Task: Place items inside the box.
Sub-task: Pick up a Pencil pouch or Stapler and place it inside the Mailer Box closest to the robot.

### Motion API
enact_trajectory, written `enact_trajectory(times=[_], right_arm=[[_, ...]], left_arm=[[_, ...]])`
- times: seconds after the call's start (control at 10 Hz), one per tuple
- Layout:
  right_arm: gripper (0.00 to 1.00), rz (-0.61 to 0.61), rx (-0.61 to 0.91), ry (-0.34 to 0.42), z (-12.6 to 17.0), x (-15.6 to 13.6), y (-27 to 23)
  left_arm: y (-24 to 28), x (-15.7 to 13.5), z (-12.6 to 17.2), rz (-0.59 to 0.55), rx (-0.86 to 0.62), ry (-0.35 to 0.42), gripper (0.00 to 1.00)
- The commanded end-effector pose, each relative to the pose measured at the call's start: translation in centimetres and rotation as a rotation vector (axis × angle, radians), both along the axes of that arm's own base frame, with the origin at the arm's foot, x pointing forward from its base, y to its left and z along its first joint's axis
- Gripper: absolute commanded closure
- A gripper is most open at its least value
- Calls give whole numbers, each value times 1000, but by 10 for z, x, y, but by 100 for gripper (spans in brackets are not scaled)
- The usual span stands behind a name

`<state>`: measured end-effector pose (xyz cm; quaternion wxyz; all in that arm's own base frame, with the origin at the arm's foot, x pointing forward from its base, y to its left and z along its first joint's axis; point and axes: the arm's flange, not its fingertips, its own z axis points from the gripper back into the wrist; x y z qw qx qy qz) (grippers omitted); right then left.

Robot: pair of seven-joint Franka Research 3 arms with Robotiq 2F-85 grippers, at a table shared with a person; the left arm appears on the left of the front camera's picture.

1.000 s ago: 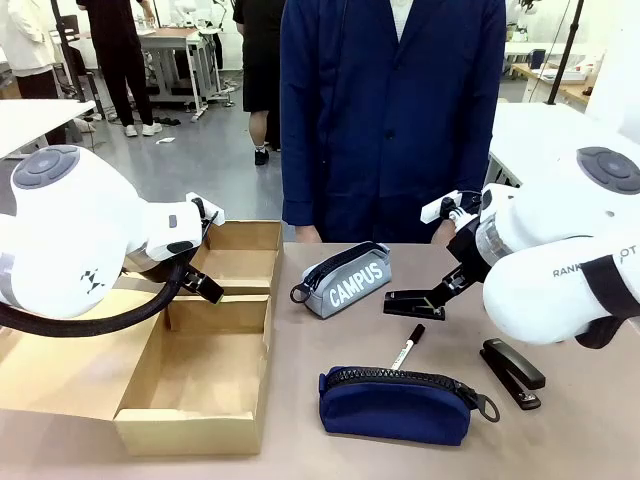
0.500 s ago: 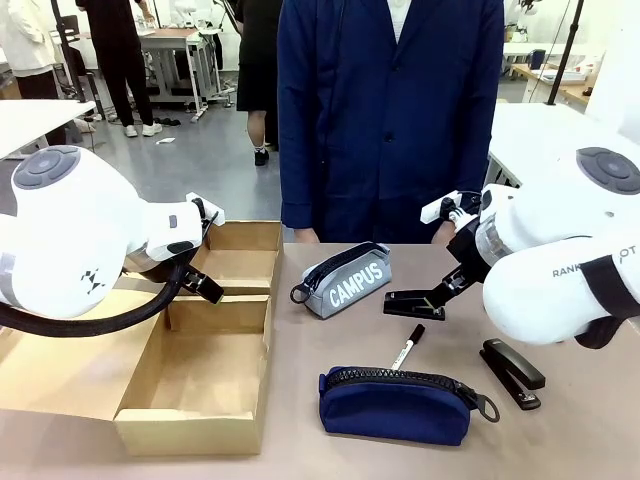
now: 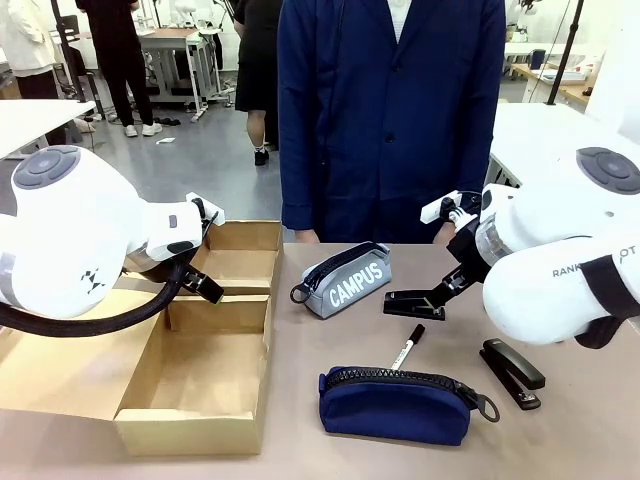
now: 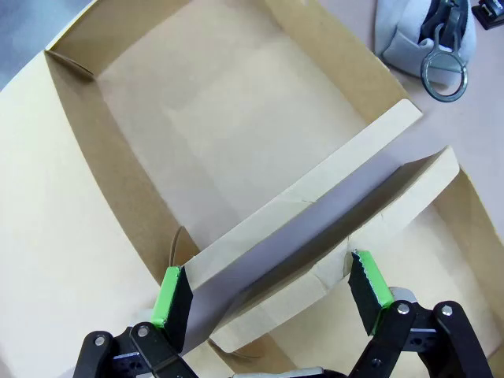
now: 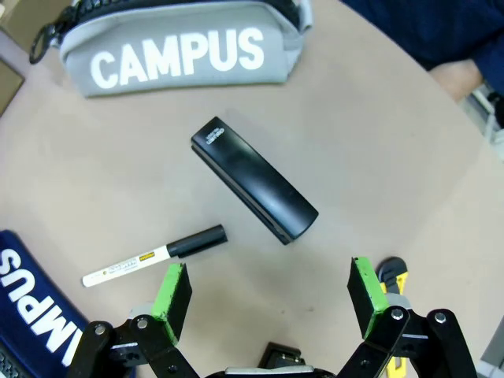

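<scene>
Two brown cardboard boxes lie open at the table's left, both bare. My left gripper point(image 4: 272, 287) hangs open over the gap between them point(image 4: 315, 213). The grey CAMPUS pencil case point(image 3: 345, 280) lies mid-table, with the black marker pen point(image 3: 407, 347) and the navy zip pouch point(image 3: 395, 405) in front of it. My right gripper point(image 5: 269, 291) is open above one black stapler point(image 5: 253, 179), not touching it. The other stapler point(image 3: 512, 372) sits at the right. A small black-and-yellow tool point(image 5: 394, 276) peeks beside my right finger.
A person in a navy coat point(image 3: 390, 120) stands at the far edge, one hand point(image 5: 453, 79) resting near the table's rim. The boxes' flap lids point(image 3: 40, 360) spread flat to the left. Bare tabletop point(image 3: 300, 400) lies between the boxes and the pouch.
</scene>
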<state>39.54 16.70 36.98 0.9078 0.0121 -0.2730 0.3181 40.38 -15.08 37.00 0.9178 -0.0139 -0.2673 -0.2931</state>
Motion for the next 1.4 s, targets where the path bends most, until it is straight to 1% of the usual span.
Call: enact_trajectory(times=[0.0, 0.1, 0.2, 0.3, 0.4, 0.5, 0.6, 0.7, 0.8, 0.9, 1.0, 1.1, 1.2, 1.3], right_arm=[[0, 0, 0, 0, 0, 0, 0], [0, -29, 17, 36, 35, -3, -8], [0, -127, 59, 34, 83, -12, -19], [0, -220, 149, 52, 135, -30, -33], [0, -217, 233, 103, 166, -49, -49], [0, -204, 337, 175, 185, -66, -70], [0, -189, 492, 297, 193, -79, -103], [0, -208, 669, 354, 192, -96, -144], [0, -247, 868, 357, 181, -118, -198], [0, -283, 1022, 357, 164, -134, -250], [0, -345, 1158, 336, 144, -147, -298], [0, -417, 1268, 319, 123, -158, -336], [0, -499, 1364, 304, 99, -168, -365], [0, -575, 1422, 301, 79, -172, -386]], left_arm=[[0, 0, 0, 0, 0, 0, 0], [13, -14, 26, -48, -36, 5, 0], [24, -34, 64, -32, -96, 6, 0], [34, -59, 110, 57, -155, 20, 0], [46, -81, 143, 49, -219, 8, 0], [67, -96, 163, 54, -272, 12, 0], [91, -100, 173, 53, -365, 86, 0], [132, -99, 179, -11, -507, 200, 0], [187, -95, 181, 32, -694, 251, 0], [242, -95, 173, 98, -868, 252, 0], [296, -103, 159, 149, -1020, 236, 0], [325, -116, 141, 215, -1159, 215, 0], [331, -112, 127, 282, -1266, 197, 0], [328, -116, 112, 335, -1343, 187, 0]])
